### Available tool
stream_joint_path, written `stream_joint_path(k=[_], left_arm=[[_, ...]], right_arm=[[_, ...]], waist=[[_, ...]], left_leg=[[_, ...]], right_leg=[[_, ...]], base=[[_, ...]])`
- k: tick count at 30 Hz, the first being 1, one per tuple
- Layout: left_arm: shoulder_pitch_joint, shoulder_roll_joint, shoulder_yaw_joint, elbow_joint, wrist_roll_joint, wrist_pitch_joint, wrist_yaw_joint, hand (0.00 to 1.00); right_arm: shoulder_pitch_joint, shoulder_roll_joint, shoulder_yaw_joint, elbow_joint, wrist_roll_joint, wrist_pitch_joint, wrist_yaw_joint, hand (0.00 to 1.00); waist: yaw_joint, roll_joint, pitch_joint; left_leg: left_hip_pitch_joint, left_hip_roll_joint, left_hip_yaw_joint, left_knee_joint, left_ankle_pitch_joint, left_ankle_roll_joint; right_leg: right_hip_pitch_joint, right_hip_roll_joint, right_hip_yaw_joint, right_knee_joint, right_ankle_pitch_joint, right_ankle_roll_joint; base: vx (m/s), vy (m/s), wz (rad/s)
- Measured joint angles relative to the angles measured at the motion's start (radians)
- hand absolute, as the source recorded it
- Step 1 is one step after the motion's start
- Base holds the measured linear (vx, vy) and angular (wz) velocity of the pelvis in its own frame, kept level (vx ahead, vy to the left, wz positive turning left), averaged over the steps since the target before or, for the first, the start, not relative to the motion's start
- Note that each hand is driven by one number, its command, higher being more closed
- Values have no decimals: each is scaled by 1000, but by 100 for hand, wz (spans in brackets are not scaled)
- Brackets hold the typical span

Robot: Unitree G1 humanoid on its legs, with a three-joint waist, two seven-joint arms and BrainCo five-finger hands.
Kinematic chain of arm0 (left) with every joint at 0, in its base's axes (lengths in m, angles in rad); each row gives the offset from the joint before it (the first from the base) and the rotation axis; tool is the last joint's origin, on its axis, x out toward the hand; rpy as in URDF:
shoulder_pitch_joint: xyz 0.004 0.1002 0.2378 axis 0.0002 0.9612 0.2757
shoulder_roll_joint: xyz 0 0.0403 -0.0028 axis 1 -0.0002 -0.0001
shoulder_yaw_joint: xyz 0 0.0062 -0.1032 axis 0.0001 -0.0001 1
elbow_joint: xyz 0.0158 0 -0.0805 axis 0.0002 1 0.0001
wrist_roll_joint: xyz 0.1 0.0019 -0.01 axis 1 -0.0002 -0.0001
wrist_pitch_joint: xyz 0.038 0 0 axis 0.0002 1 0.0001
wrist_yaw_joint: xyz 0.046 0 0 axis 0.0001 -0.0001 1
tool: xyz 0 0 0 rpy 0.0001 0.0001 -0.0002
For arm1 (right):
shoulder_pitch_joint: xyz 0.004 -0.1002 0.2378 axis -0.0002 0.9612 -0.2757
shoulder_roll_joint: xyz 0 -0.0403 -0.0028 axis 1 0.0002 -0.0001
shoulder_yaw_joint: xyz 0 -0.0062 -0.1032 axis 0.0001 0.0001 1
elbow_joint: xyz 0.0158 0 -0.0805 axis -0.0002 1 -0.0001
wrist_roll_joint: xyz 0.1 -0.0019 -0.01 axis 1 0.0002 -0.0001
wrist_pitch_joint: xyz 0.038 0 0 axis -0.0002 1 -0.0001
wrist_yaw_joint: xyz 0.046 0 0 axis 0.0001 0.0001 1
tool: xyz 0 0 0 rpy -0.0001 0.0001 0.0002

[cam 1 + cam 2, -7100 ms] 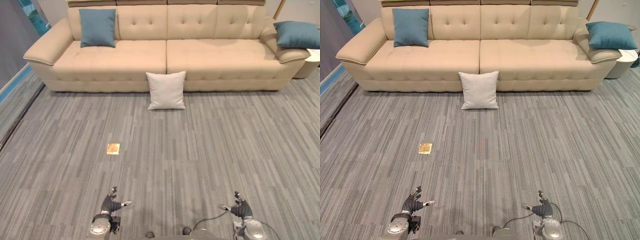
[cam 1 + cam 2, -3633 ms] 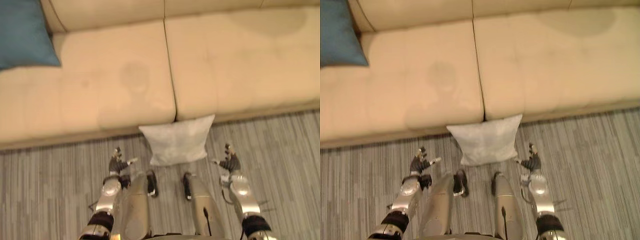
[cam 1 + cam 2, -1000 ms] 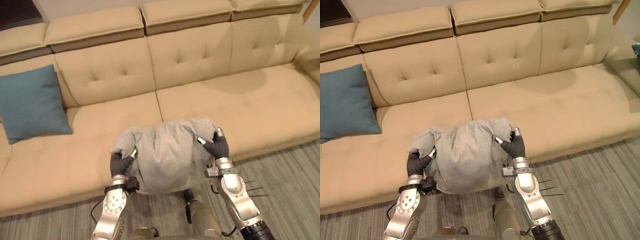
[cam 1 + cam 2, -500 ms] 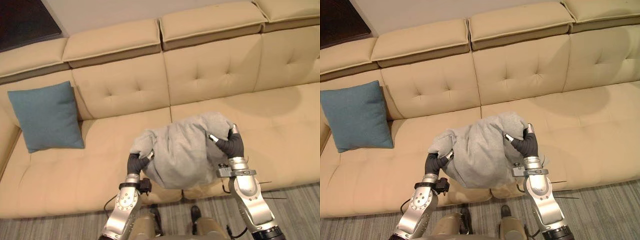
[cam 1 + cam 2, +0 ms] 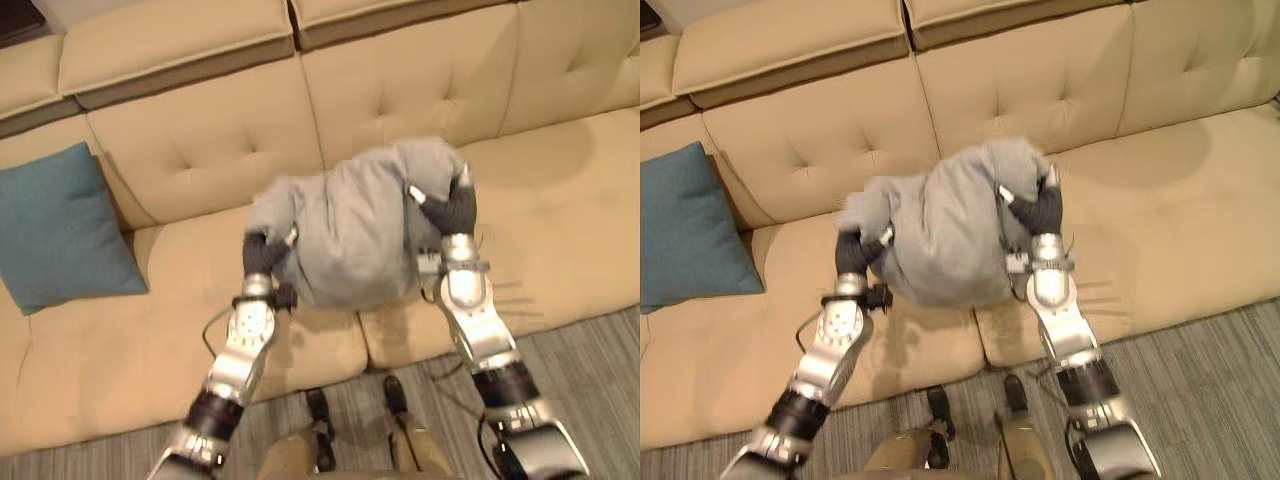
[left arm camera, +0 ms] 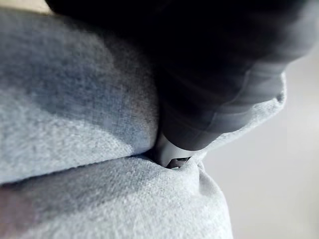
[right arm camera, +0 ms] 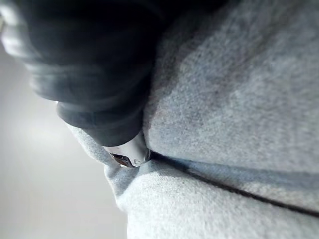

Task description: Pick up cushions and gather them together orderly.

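Now | I see left hand [image 5: 262, 255] and right hand [image 5: 452, 208] clenched on grey cushion [image 5: 355, 235], one each side | held over beige sofa [image 5: 560, 230] | blue cushion [image 5: 55, 235] left.

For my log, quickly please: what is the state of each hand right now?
Left hand: closed, gripping one side of the grey cushion.
Right hand: closed, gripping the other side of the same cushion.

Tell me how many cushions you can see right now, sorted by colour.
1 grey cushion, gripped between the left hand and the right hand.
1 blue cushion, on the sofa, leaning against its backrest.
Total: 2 cushions.
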Motion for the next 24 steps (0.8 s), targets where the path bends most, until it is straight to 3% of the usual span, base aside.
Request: stream_joint_path(k=[9,17,18,19,20,24], left_arm=[[-563,59,84,314,29,5,120,100],[-756,80,95,528,-4,19,108,100],[-761,78,95,559,-6,24,94,0],[-761,77,95,568,-6,26,93,0],[-762,75,95,583,-7,27,93,0],[-800,70,120,606,-7,25,89,0]], right_arm=[[-485,-15,-141,283,-8,13,-108,100],[-695,-51,-155,526,13,18,-120,100],[-713,-53,-156,574,27,29,-107,100],[-716,-54,-156,585,37,35,-106,100],[-726,-58,-155,619,53,38,-104,0],[-784,-97,-155,660,99,36,-80,0]], waist=[[18,2,148],[20,9,249],[21,10,255],[22,10,258],[23,13,269],[36,19,277]], left_leg=[[-98,4,-41,-18,77,-10],[-151,1,-78,-76,140,-44],[-171,1,-83,-77,149,-49],[-176,1,-87,-77,151,-52],[-184,1,-100,-77,155,-56],[-226,5,-126,-97,176,-82]], right_leg=[[-108,13,-29,43,17,-3],[-202,25,-40,93,17,-4],[-221,25,-44,97,17,-4],[-228,25,-44,101,16,-4],[-239,26,-45,112,14,-6],[-297,30,-53,135,8,-10]], base=[[-77,-26,12],[-30,-37,7],[-20,-34,10],[-13,-39,11],[-7,-45,10],[-16,-61,8]])
